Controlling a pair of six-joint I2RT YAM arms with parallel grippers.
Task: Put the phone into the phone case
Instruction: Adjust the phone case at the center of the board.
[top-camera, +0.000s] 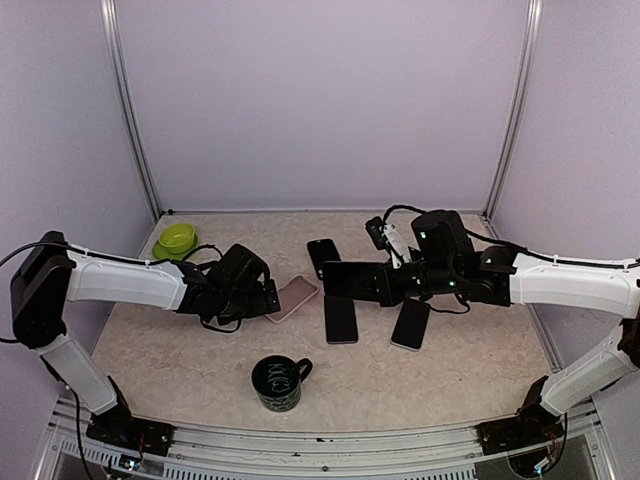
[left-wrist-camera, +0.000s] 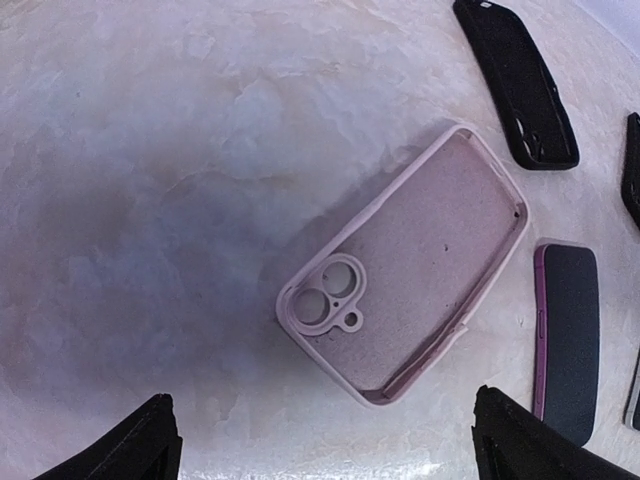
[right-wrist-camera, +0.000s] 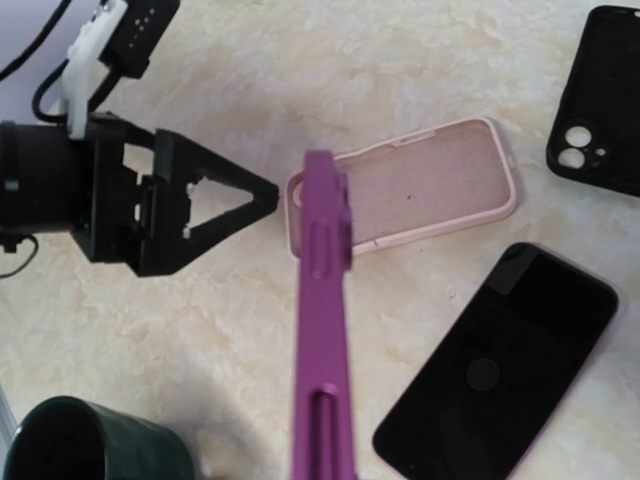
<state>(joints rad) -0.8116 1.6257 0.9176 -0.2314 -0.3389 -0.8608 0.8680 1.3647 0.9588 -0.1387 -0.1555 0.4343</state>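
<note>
The pink phone case (left-wrist-camera: 400, 265) lies open side up on the marble table, camera cutout toward my left gripper (left-wrist-camera: 335, 455). That gripper stands open just short of the case's near corner, its fingertips (left-wrist-camera: 130, 445) wide apart and nothing between them. From above, the case (top-camera: 296, 294) is right of the left gripper (top-camera: 268, 300). My right gripper (top-camera: 378, 283) is shut on a purple phone (right-wrist-camera: 325, 330), held edge-on above the table. The phone (top-camera: 347, 277) hangs right of the case. The right fingers are hidden in the wrist view.
A black case (top-camera: 322, 255) lies at the back. A purple-edged phone (top-camera: 341, 318) and a dark phone (top-camera: 411, 323) lie flat under the right arm. A dark green mug (top-camera: 278, 382) stands near the front, and a green bowl (top-camera: 177, 238) at the back left.
</note>
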